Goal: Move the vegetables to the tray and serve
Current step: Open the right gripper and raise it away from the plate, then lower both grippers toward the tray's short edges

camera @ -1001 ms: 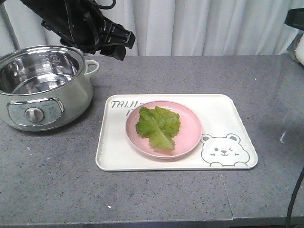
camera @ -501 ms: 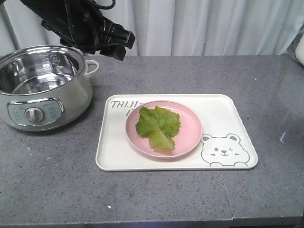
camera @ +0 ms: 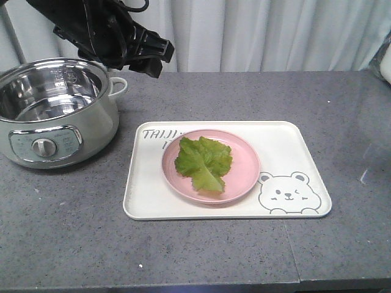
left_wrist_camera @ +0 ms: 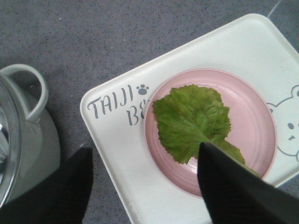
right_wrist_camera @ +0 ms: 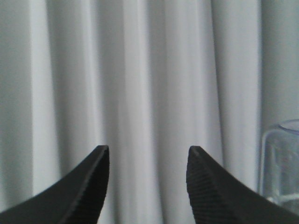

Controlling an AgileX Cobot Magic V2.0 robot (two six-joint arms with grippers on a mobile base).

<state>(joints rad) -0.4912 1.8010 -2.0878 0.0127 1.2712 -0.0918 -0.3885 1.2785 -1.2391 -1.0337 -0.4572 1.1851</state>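
**Front view:** The leaf lies flat on the pink plate, which sits mid-frame on the tray. To my eye the transfer is done and serving the tray is what's left. The left gripper hangs at upper left above the pot, well apart from the tray. I can't tell its spread from here. The right gripper isn't in this view.

**Left wrist view:** This settles it. The left gripper is spread wide and empty, with a finger at each bottom corner. The leaf is at centre on the plate.

**Right wrist view:** The right gripper is also parted and empty. It faces the curtain, with a glass at lower right and none of the task's things in sight.
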